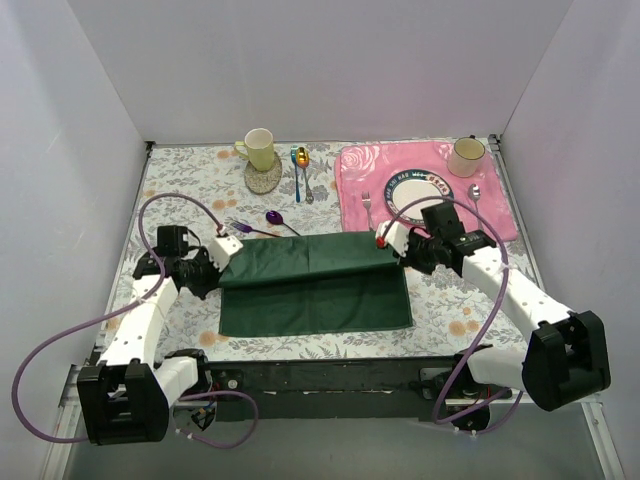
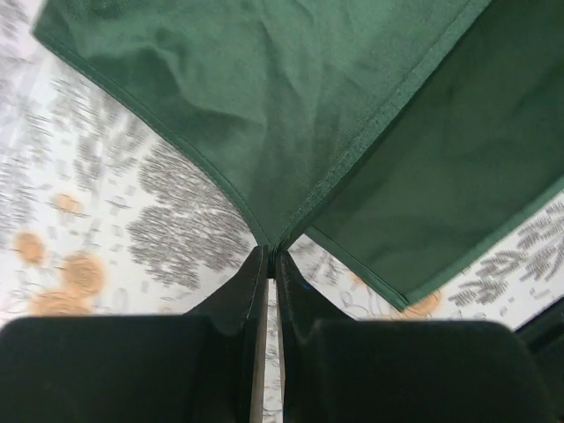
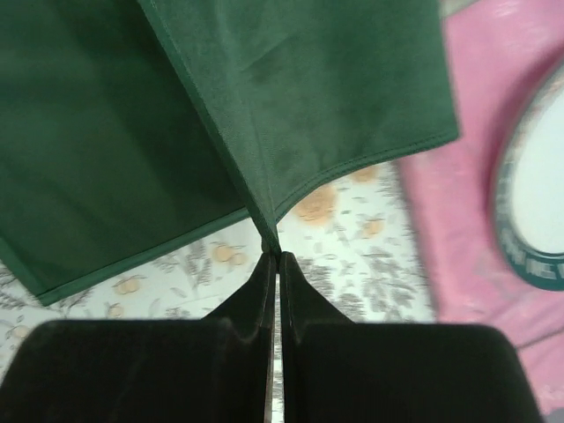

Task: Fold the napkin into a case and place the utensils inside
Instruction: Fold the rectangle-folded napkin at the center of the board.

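Right now the napkin [image 1: 315,300] sits mid-bench [image 1: 190,180], between the two arms. Near half is flat on the floral cover; far half is raised as a flap w/ both far corners held up off the surface. L pincer [image 1: 224,250] is pressed together on the left corner: wrist view shows the jaws meeting w/ the hem corner nipped at the very tip, lower layer visible beneath. R pincer [image 1: 386,240] likewise pinches the right corner w/ the same thin tip grip, pink placemat [image 1: 355,170] just beside it. Purple spoon [image 1: 274,217] and purple fork [image 1: 240,227] lie on the bench just beyond the flap's left part, apart from the cloth, not yet needed.

Step in hand, as I read it: first fold, far edge to come over toward the near hem. Early in the task, no case shape yet.

To do it well:
- Move both arms together, same height & pace, so the held edge is taut and straight w/ no sag mid-span.
- Bites are small, so don't pull the corners apart hard; cloth could slip out.
- Carry low enough that the flap rolls over its crease rather than dragging the bottom layer.
- Line up corner to corner w/ the near hem before lowering, set down flat, only then let go.
- R side: mind the placemat edge & plate [image 1: 415,180], don't snag.
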### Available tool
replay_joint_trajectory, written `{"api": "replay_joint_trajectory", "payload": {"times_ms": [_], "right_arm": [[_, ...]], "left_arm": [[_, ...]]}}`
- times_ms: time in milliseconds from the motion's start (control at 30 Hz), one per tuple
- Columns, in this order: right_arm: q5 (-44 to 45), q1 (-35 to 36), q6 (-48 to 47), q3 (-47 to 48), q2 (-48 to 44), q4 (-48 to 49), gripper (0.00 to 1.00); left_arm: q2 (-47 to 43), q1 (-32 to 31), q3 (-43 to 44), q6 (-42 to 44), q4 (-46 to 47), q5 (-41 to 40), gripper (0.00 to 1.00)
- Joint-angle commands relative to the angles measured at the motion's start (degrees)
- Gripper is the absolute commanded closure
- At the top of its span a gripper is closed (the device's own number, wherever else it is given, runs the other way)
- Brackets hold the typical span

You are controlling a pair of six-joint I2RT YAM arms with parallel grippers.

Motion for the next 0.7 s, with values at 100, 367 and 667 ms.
{"api": "replay_joint_trajectory", "payload": {"times_ms": [100, 367, 667], "right_arm": [[3.02, 3.59, -0.38, -8.82, 0.14, 1.39, 0.99], [3.64, 3.68, 0.33, -7.42, -0.12, -0.88, 0.99], [2.32, 4.12, 0.86, -6.80, -4.60, -6.86, 0.99]], "left_arm": [[-2.42, 0.56, -7.70, 4.46, -0.57, -1.39, 1.00], [-3.20, 0.56, -7.88, 4.81, -0.91, -1.57, 1.00], [-9.27, 0.56, -6.73, 10.43, -10.05, -3.23, 1.00]]}}
